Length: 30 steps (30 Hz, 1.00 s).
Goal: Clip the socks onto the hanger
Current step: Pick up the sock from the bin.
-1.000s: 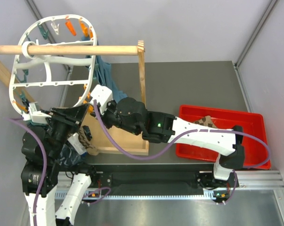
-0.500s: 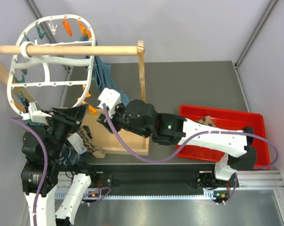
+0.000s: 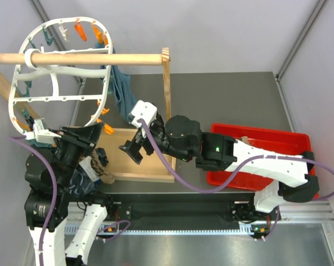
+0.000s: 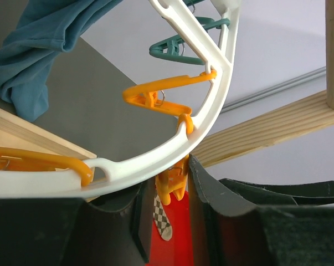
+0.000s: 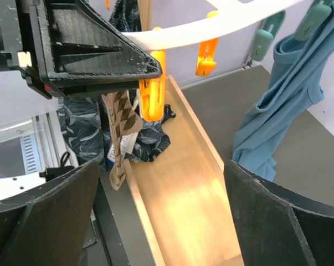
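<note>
"Orange peg (image 5: 153, 94) on the lower rim of the hanger (image 4: 139, 159) — that is what your left gripper (image 4: 170, 180) has hold of, one finger on each side, pressed against it."

"And the sock?"

"Your sock (image 5: 120, 138) hangs straight down from behind your left gripper, apart from that peg, brown and beige diamonds showing, its lower end free beside the edge of the wooden tray (image 5: 183, 188). From your left wrist view you see only another, checked sock under the peg, lying in the red tray beyond."

"What is my right hand doing?"

"Your right gripper (image 5: 162, 163) stands wide, fingers far apart with nothing between them. It sits over the wooden tray, near the sock but not touching it."

"Where is the hanger itself?"

"Its ring is over the wooden rod (image 3: 89, 58) at the upper left of your top view. A teal peg (image 4: 183, 47) and more orange ones sit along the rim, and a teal garment (image 5: 283, 94) hangs between the hanger and the stand's upright post (image 3: 167, 88)."

"Any other sock?"

"A checked one shows in the red tray (image 3: 291, 145) on your right — most of it is under the right arm, so you cannot tell its shape from your top view."
</note>
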Motion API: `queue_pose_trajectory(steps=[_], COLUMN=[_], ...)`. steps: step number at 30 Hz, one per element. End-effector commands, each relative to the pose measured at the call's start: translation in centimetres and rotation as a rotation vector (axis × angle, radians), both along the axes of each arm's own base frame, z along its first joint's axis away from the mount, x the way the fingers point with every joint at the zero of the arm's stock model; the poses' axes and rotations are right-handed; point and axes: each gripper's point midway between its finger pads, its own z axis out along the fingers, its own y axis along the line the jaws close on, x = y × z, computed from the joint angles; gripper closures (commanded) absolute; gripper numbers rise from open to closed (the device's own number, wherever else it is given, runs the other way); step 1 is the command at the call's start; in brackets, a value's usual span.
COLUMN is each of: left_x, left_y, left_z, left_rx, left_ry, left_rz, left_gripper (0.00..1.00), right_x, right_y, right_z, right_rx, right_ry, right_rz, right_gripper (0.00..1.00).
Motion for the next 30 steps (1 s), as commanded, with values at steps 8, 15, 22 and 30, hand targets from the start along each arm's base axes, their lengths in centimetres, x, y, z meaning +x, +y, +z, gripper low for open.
queue_pose_trajectory(steps=[8,15,22,30], left_x=[-0.4,-0.3,-0.4,-0.7], left_y=[-0.3,-0.5,-0.8,-0.8], left_z=[3.9,3.5,3.0,2.9], left_rx=[0.058,0.064,0.053,0.05], left_ry=[-0.18,-0.177,-0.167,-0.168], left_rz=[-0.025,-0.038,-0.052,-0.053], left_gripper=[1.0,1.0,1.0,1.0], right_x=[3.7,9.8,13.1,14.1], right_y=[-12.6,-27.2,-35.4,-35.6], right_z=[-3.9,-14.9,-26.0,-32.4], right_rx=[0.014,-0.034,-0.146,-0.265], right_ry=[0.091,0.287,0.568,0.72], right_rz=[-0.425,-0.878,-1.199,-1.25], right_gripper=[0.06,0.15,0.36,0.41])
